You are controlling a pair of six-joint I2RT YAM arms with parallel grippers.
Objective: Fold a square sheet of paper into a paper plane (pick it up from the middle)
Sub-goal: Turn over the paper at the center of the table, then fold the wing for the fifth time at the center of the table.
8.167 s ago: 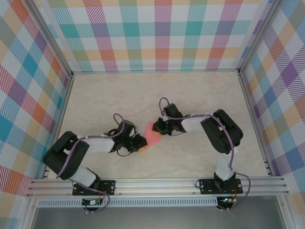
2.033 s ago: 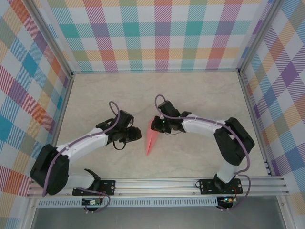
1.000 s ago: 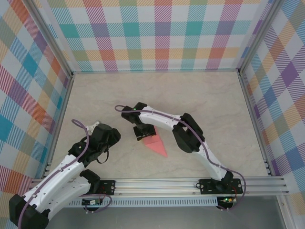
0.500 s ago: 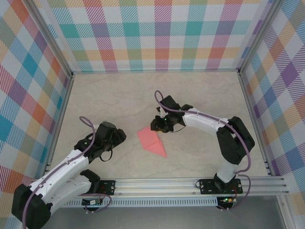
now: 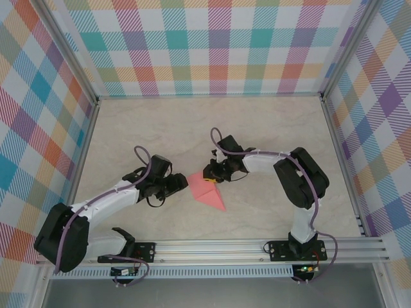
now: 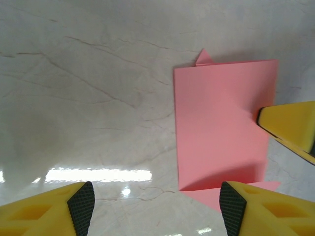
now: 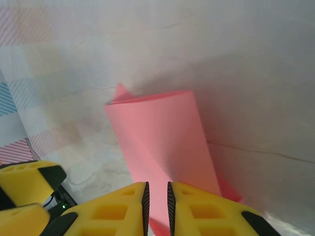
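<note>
**Pink dart under the right fingers**

The paper plane (image 5: pixel 207 191) is smooth salmon-pink paper, a flat pointed wedge with 1 flap lifted, lying mid-table on the glossy marbled table (image 5: pixel 257 128). The right gripper (image 5: pixel 210 174), its arm bent in from the right, has 2 yellow fingers nearly shut over the paper's face. The left gripper (image 5: pixel 178 185) reaches low beside the plane, jaws wide, holding nothing. In both wrist views fingers hide the pointed tip.

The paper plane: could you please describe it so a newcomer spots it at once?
On the pale marbled table, look near the middle. The paper plane lies there: a salmon-pink folded sheet tapering to a point, the table's only pink thing.
</note>
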